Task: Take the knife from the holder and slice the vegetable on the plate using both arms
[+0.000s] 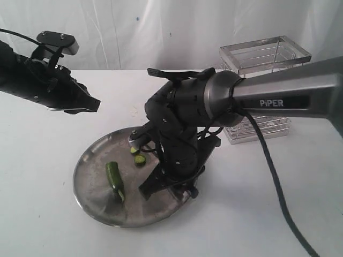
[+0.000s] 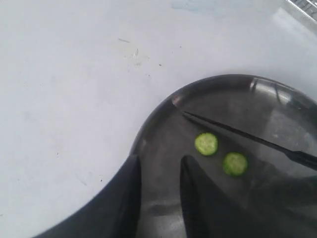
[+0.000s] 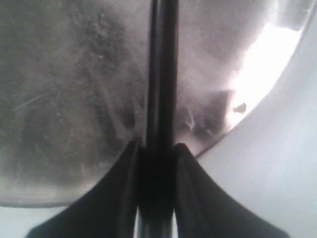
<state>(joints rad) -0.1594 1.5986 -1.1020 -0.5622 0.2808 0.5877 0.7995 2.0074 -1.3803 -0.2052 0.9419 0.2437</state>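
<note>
A black cable (image 1: 278, 193) hangs nearest the lens, drooping from the right arm (image 1: 278, 91) toward the lower right corner.

From the left: the left arm (image 1: 43, 80) reaches in above the white table (image 1: 37, 214), and its tip hangs in the air just beyond the left rim of the plate (image 1: 94, 184). The left gripper (image 2: 159, 161) is open. Its two dark fingers (image 2: 130, 198) stand apart, with bare plate showing between them and nothing held.

The plate lies flat on the table, in front of the middle. On its left half rests the chilli (image 1: 114, 179), a green length with a cut end. Two round slices (image 1: 140, 159) lie side by side a little to its right, apart from it.

The knife (image 3: 161, 74) is over the plate — the left wrist view shows its thin black blade running just beside the two slices, point toward the rim. Whether the edge touches the metal I cannot tell.

The right gripper (image 3: 157, 146) is clamped on the knife, one finger pressed to each side of the black shaft, pointing down at the plate's right half.

Behind the right arm the holder (image 1: 265, 59) stands upright at the back right — well apart from the plate.
</note>
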